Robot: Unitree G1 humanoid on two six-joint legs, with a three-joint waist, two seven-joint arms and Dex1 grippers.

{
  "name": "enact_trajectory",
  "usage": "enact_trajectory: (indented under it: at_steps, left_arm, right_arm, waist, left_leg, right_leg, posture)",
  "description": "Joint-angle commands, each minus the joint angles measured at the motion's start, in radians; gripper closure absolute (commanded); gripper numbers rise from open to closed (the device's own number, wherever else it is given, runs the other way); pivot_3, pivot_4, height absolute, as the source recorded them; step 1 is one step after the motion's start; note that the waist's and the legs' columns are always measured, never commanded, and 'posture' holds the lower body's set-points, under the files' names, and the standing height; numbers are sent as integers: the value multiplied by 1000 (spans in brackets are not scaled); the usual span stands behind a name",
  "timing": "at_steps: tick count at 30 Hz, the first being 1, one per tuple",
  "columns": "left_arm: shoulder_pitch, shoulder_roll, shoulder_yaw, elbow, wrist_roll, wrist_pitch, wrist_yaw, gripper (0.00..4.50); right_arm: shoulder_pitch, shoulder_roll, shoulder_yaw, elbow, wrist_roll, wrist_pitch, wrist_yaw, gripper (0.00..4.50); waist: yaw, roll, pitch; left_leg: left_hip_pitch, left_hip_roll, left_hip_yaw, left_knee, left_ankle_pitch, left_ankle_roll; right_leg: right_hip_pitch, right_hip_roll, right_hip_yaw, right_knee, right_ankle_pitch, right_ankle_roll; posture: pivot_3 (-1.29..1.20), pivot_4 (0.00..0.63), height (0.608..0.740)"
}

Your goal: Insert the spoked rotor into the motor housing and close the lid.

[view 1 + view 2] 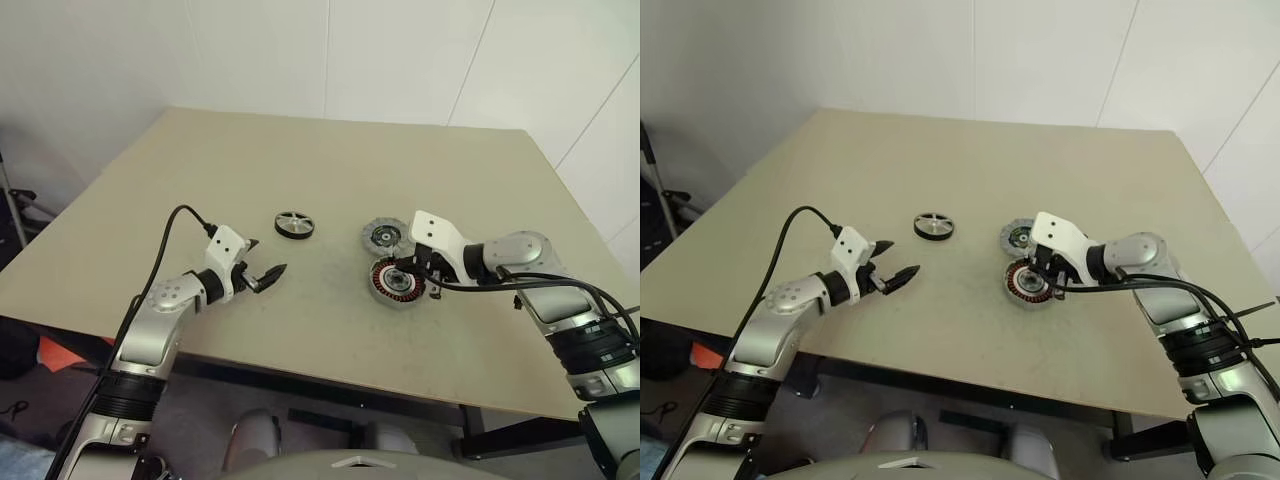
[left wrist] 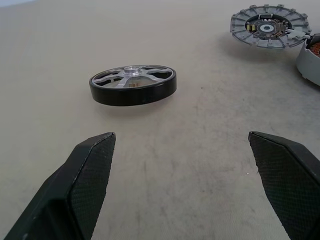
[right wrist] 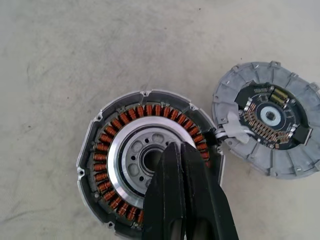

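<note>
The spoked rotor (image 1: 294,224), a black wheel with silvery spokes, lies flat on the table (image 1: 300,150), just beyond my left gripper (image 2: 182,137). That gripper is open and holds nothing. The motor housing (image 3: 107,150) sits to the right with its copper windings facing up. My right gripper (image 3: 177,150) is shut and empty, its tips over the housing's silvery centre; whether they touch it I cannot tell. The lid (image 3: 295,160) lies inner side up, right against the housing's far rim.
The beige table has free surface at the back and to the left. Its near edge (image 1: 300,365) runs just below both arms. A white wall (image 1: 400,50) stands behind the table. Black cables trail from both wrists.
</note>
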Motion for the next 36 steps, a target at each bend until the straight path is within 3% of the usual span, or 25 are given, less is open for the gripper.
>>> enact_trajectory:
  at_steps: [1,6,18,27,36]
  left_arm:
    - [-18,6,6,-12,-1,-20,-3,0]
    - [-17,8,8,-13,0,-21,-4,0]
    - [-28,-3,18,2,-1,-24,13,0]
    - [-149,-142,180,154,-86,94,233,0]
    - [-345,-313,369,345,-334,266,319,0]
  right_arm:
    - [7,-16,-17,-11,-1,-12,-3,4470]
    - [43,2,20,95,-48,-48,-35,4470]
    - [-41,8,-42,17,18,-25,-33,4470]
    - [-122,37,-81,-63,68,34,-52,4470]
    - [-133,54,-75,-59,61,46,-58,4470]
  waist:
    - [0,0,0]
    - [-1,0,0]
    - [-1,0,0]
    - [-1,0,0]
    - [6,0,0]
  left_leg:
    - [0,0,0,0,0,0]
    - [2,0,0,0,0,0]
    - [4,-1,0,0,0,0]
    - [-4,-1,0,-1,0,1]
    - [-7,-2,0,2,-2,3]
  right_leg:
    - [0,0,0,0,0,0]
    - [1,0,0,-1,0,0]
    - [3,0,0,-1,0,1]
    - [-3,0,0,-2,4,-6]
    - [-4,-1,-1,-2,4,-7]
  posture:
    - [0,0,740]
    - [0,0,740]
    - [0,0,740]
    - [0,0,740]
    - [0,0,740]
